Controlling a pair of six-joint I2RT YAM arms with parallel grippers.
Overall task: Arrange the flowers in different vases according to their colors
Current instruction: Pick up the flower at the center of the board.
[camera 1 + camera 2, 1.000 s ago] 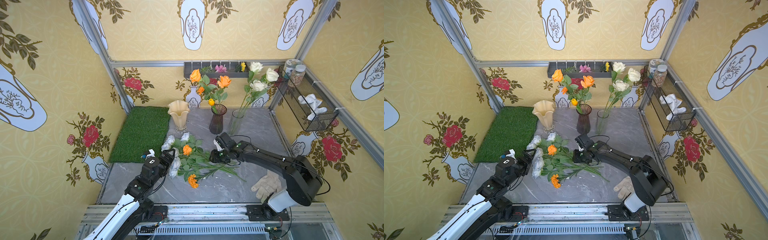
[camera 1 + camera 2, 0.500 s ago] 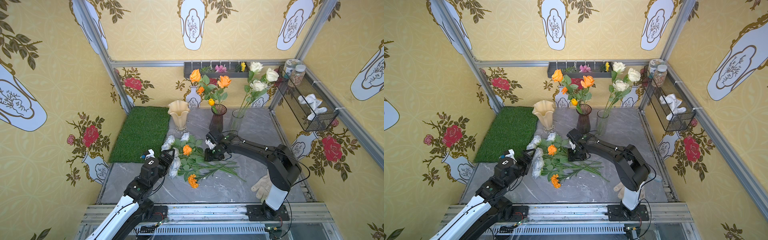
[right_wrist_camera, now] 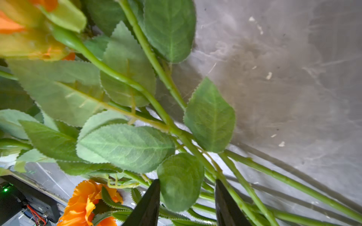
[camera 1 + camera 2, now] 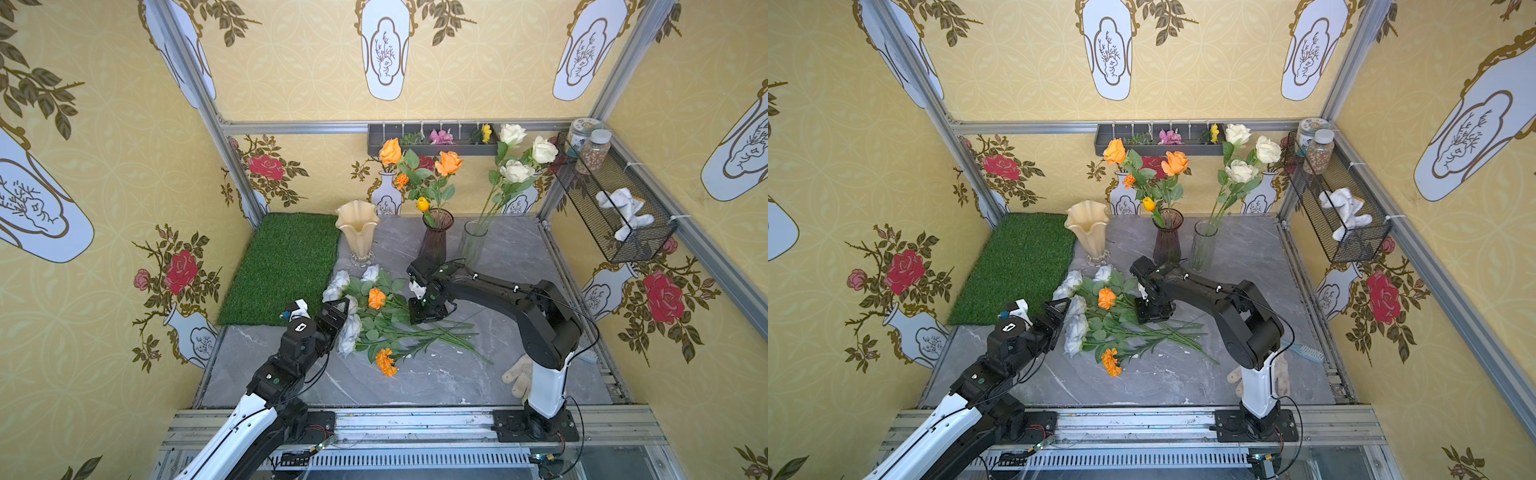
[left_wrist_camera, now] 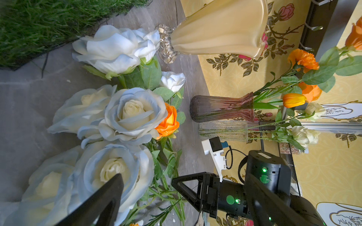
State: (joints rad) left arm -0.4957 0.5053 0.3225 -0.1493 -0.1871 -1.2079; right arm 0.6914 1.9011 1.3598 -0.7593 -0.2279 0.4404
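Grey marbled tabletop [image 4: 415, 382] between yellow papered walls carries all you need to watch. Loose flowers lie heaped between your arms: pale blue-white roses [image 4: 351, 328] with cream hearts nearest the left gripper [image 5: 147, 179], an orange rose [image 4: 376, 298] among the leaves, and an orange marigold [image 4: 386, 362] at the heap's near edge, with green stems [image 4: 440, 332] fanning out under the right arm. At the back stand the cream-amber vase [image 4: 358, 232] with its ruffled rim, the purple ribbed vase [image 4: 435, 243] holding orange roses [image 4: 449, 163] and a small yellow tulip [image 4: 422, 203], and the clear cylinder [image 4: 473, 245] holding cream-white roses [image 4: 515, 171]. Your left gripper's jaws are spread wide, just beside the blue-white blooms. Your right gripper [image 3: 187, 182] points down over the stems, jaws partly apart with a leaf in the gap. In both top views its fingertips are hidden under its own body. You cannot trace the crossed stems to their blooms, and the left wrist view cuts off the lowest roses.
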